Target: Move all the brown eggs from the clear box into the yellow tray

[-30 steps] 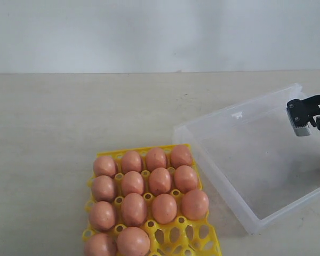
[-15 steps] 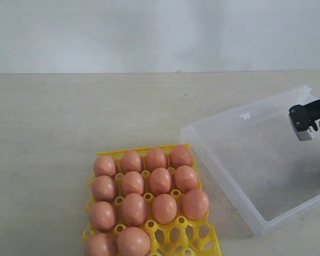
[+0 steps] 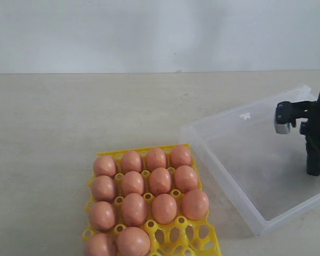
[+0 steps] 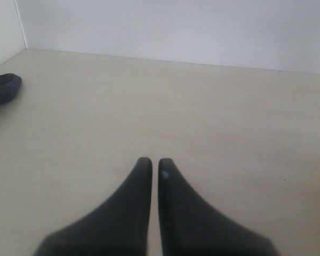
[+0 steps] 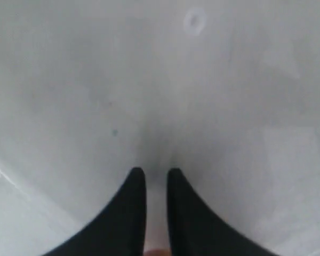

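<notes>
- The yellow tray (image 3: 188, 238) is set on the counter (image 3: 85, 112) at the lower centre-left of the exterior view, with its bottom edge cut off by the frame.
- Fourteen brown eggs (image 3: 160, 181) are seated in the tray's sockets: three full rows of four, and two more in the nearest row at its left end.
- The sockets at the tray's lower right are seen bare.
- The clear box (image 3: 256, 160) is placed just beside the tray's right edge, angled toward the upper right; no egg can be made out on the part of its floor that shows.
- The right arm (image 3: 316, 133) is held over the box at the right edge of the frame.
- In the right wrist view, the right gripper (image 5: 156, 173) is seen above the translucent box floor, its fingers (image 5: 132, 197) drawn close with a narrow gap. A pinkish sliver (image 5: 157, 252) is seen between them at the bottom edge; whether it is pinched cannot be told.
- The left gripper (image 4: 151, 162) is held over bare counter, its fingers (image 4: 136, 192) pressed almost together on nothing.
- A dark object (image 4: 2, 88) is seen at the far left of that view.
</notes>
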Controlling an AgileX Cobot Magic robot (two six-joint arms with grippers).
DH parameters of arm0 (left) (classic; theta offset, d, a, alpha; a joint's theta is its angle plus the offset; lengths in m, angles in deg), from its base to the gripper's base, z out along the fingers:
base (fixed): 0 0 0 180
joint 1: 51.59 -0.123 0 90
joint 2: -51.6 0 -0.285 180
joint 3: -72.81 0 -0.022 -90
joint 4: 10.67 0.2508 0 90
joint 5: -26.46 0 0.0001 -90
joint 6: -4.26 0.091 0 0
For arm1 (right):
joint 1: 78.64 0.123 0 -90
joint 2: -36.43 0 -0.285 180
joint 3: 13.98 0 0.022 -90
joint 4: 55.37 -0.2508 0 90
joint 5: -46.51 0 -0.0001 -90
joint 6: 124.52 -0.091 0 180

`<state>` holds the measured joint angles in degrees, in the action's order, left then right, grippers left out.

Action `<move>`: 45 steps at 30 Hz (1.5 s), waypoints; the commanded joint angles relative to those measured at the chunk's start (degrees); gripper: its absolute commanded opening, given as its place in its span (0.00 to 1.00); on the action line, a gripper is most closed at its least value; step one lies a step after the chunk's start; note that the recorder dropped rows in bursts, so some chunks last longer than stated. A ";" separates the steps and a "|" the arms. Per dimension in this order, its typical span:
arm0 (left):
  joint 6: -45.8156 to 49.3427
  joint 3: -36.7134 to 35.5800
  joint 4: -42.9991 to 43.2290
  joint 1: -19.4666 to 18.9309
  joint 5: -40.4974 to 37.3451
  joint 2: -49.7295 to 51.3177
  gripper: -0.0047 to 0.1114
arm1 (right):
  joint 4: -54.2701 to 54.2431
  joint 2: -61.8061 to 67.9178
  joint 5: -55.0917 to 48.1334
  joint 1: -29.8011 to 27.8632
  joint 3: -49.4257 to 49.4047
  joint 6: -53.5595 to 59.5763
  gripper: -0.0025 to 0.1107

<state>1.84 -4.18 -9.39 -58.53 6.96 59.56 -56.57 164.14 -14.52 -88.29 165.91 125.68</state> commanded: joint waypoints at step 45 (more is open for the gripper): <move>0.24 -0.23 0.00 0.19 0.25 -0.17 0.08 | 10.29 -9.35 -6.72 -0.08 -0.42 -17.17 0.55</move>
<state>1.84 -4.18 -9.39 -58.53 6.96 59.56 -46.23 154.86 -20.11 -88.29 165.61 108.94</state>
